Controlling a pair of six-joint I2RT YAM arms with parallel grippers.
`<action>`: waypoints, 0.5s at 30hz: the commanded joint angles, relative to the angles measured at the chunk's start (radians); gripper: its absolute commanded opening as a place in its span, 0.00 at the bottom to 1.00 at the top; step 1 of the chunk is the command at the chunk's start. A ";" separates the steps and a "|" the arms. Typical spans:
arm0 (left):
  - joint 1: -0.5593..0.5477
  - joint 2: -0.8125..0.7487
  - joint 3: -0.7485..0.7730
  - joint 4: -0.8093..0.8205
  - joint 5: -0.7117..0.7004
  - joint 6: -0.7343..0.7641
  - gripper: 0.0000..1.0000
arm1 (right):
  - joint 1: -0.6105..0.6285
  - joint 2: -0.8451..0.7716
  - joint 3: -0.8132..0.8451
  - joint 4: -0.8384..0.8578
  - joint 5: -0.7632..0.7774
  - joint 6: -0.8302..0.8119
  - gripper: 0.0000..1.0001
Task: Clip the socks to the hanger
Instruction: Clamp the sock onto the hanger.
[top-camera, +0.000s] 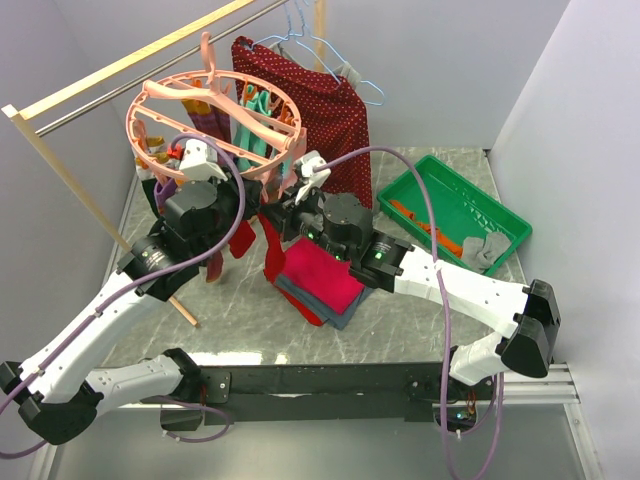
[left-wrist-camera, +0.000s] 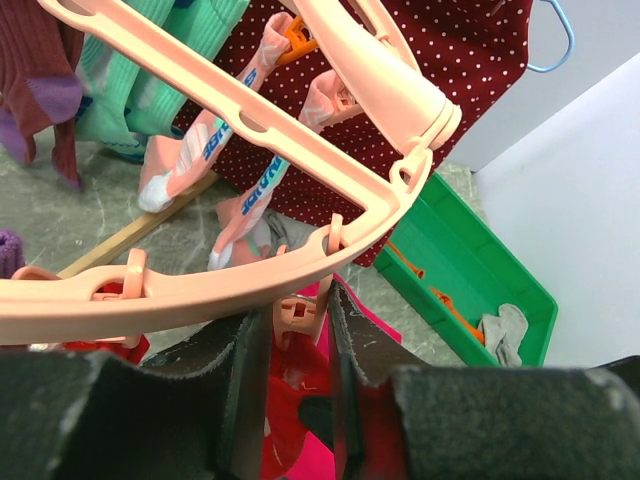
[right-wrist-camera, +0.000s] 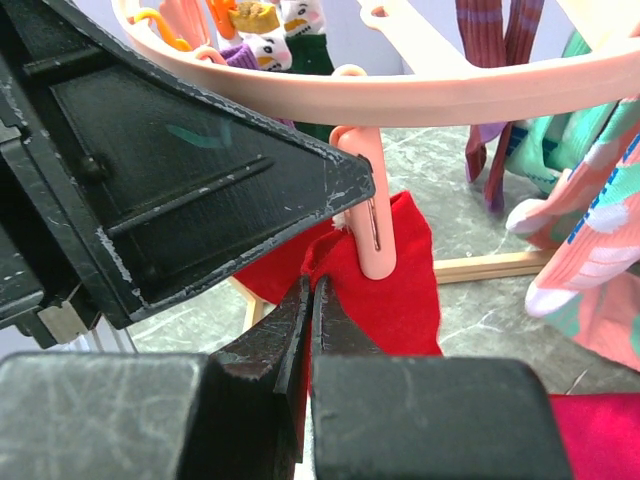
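Observation:
The round pink hanger (top-camera: 185, 88) hangs from the wooden rack at the back left, and its rim crosses both wrist views (left-wrist-camera: 250, 285) (right-wrist-camera: 450, 88). Several socks are clipped on it, among them teal (left-wrist-camera: 150, 60), maroon (left-wrist-camera: 40, 70) and pink striped (left-wrist-camera: 190, 150). My left gripper (top-camera: 252, 195) (left-wrist-camera: 295, 312) is under the near rim, its jaws closed on a pink clip (left-wrist-camera: 300, 315) (right-wrist-camera: 365, 210). My right gripper (top-camera: 288, 205) (right-wrist-camera: 312, 290) is shut on the top of a red sock (top-camera: 272, 255) (right-wrist-camera: 400, 280) and holds it right at that clip's tip.
A folded red and grey cloth stack (top-camera: 320, 285) lies under the grippers. A green tray (top-camera: 455, 190) at the right holds a grey sock (top-camera: 485, 250) and orange pieces. A dark red dotted garment (top-camera: 320, 100) and light-blue wire hangers (top-camera: 335, 55) hang behind. A wooden rack leg (top-camera: 90, 215) slants at the left.

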 joint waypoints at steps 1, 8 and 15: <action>-0.005 -0.007 -0.009 0.033 -0.020 0.003 0.12 | 0.008 -0.002 0.047 0.040 0.008 -0.013 0.00; -0.006 -0.032 0.002 0.029 -0.026 0.009 0.54 | 0.008 -0.006 0.032 0.045 0.011 -0.010 0.14; -0.006 -0.051 0.051 -0.026 -0.012 0.008 0.79 | 0.008 -0.052 0.023 0.029 0.038 -0.025 0.55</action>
